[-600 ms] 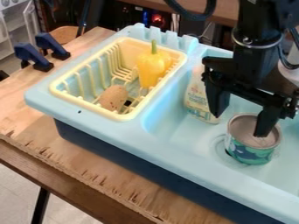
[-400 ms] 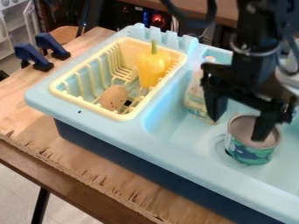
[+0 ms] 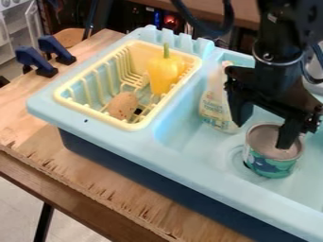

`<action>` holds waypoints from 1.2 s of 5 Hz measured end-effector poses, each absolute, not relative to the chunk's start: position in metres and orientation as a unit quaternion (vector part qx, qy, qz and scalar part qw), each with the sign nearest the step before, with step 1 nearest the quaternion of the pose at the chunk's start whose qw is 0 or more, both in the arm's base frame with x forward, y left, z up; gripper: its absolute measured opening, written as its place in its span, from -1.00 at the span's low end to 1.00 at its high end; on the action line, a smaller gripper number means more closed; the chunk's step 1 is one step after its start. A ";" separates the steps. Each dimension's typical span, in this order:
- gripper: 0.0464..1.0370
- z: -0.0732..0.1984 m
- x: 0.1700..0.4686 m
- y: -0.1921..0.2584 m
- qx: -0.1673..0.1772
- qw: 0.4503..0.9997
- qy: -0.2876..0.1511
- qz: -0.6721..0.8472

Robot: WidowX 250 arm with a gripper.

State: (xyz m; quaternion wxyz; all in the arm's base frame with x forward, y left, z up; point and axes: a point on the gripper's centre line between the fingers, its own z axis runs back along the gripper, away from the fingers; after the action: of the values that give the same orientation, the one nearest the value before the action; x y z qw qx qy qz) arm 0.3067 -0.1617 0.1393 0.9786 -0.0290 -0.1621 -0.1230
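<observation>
Robotics lab or workshop by the look of it, not a real kitchen: black robot arm (image 3: 277,59) with a pincer (image 3: 262,135) over a light-blue toy sink (image 3: 189,175), sink set on a rough plywood-topped desk (image 3: 104,182), blue clamps (image 3: 36,60) at the desk's far-left edge, electronics (image 3: 169,20) glowing red and blue behind, clear plastic drawers (image 3: 12,30) far left, pale hard floor (image 3: 22,205).

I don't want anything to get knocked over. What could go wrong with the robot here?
The tool might tip the green-labelled can, since one finger is right at the can's top. The other finger is close to the pale bottle, so a sideways bump could push the bottle over in the blue sink.
</observation>
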 end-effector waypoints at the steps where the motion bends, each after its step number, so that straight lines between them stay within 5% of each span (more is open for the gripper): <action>1: 0.93 0.142 0.318 -0.165 -0.045 0.971 -0.196 -0.127; 3: 0.93 0.138 0.338 -0.167 -0.088 0.955 -0.265 -0.100; 6: 0.93 0.121 0.345 -0.175 -0.070 0.957 -0.269 -0.079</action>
State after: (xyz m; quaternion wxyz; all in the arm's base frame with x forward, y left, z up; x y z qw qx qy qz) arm 0.3447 -0.1753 0.1211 0.9573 -0.0698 -0.2690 -0.0791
